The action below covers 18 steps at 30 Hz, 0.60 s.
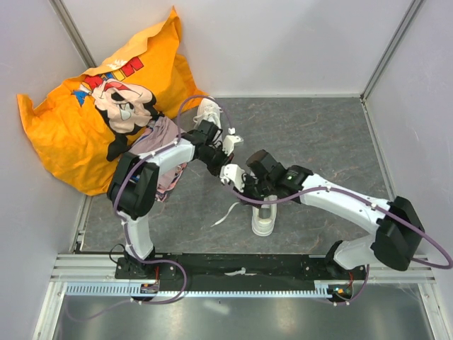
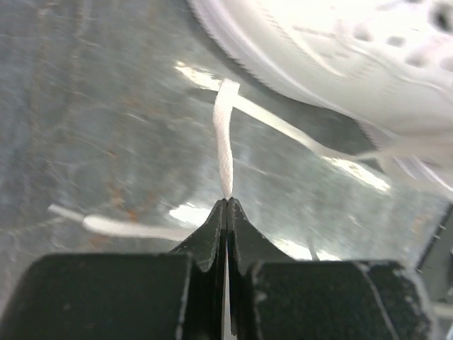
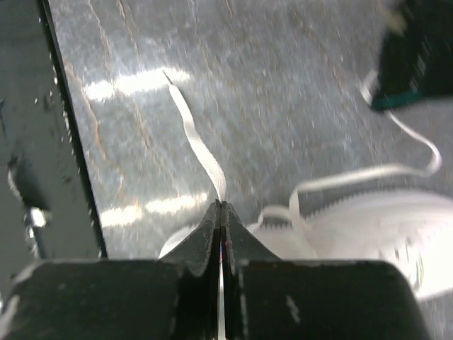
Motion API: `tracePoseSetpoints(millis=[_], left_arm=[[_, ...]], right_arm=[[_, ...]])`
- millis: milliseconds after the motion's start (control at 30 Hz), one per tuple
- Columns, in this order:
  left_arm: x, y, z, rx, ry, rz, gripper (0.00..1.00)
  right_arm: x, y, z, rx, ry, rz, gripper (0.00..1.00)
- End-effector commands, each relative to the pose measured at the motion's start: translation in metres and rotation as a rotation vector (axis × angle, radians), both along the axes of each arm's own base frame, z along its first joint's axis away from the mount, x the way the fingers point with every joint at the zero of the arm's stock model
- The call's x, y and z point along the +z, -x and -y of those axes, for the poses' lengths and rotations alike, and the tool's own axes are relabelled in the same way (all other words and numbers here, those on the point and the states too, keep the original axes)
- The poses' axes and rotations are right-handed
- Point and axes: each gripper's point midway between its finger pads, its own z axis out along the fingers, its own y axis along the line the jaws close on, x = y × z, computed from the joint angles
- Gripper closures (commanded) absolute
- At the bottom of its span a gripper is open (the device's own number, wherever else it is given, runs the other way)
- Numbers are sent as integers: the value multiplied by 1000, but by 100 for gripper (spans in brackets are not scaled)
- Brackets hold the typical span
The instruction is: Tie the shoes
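Observation:
One white shoe (image 1: 263, 219) stands near the front, just below my right gripper (image 1: 245, 190). The other shoe (image 1: 209, 112) lies further back beside the left arm. In the right wrist view my right gripper (image 3: 221, 204) is shut on a white lace (image 3: 198, 142) that runs up and left over the floor, with the shoe (image 3: 375, 230) at the lower right. In the left wrist view my left gripper (image 2: 226, 201) is shut on another lace (image 2: 224, 134) that rises towards the shoe's sole (image 2: 333, 49). From above, the left gripper (image 1: 221, 157) sits close to the right one.
A large orange cushion (image 1: 92, 106) with a cartoon print fills the back left corner. A pinkish garment (image 1: 167, 142) lies under the left arm. A loose lace end (image 1: 226, 212) trails on the grey floor. White walls close in the sides; a black rail (image 1: 241, 265) runs along the front.

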Motion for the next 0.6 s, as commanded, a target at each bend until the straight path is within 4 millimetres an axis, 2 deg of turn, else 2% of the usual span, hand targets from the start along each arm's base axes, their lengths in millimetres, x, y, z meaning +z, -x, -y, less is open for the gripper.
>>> tracePoseSetpoints(millis=[0,100,200,233,267,300,367,433,567], left_arm=[[27,29,-5,-28,56,-26,98],[21,48,-18,-34,31,-34,98],[22,60,-25,-44,32,-19,98],[16,69,-29,-50,30,-32,98],[21,72,-30,-67,44,-6,98],[16,81,-34,-77,42,-14,98],[21,83,-35,-97,64,33,98],[18,90,-40,-112,61,43,98],[14,98,-50,-196,42,104,98]], right_arm=[[24,17,29,-10,13,-67,100],[33,24,52,-43,9,-96,100],[41,32,71,-82,-2,-104,100],[41,31,79,-113,1,-113,100],[45,34,84,-127,-13,-108,100],[46,35,89,-142,-17,-110,100],[46,36,97,-174,-28,-104,100],[51,32,101,-200,-36,-81,100],[48,24,107,-240,-25,-88,100]])
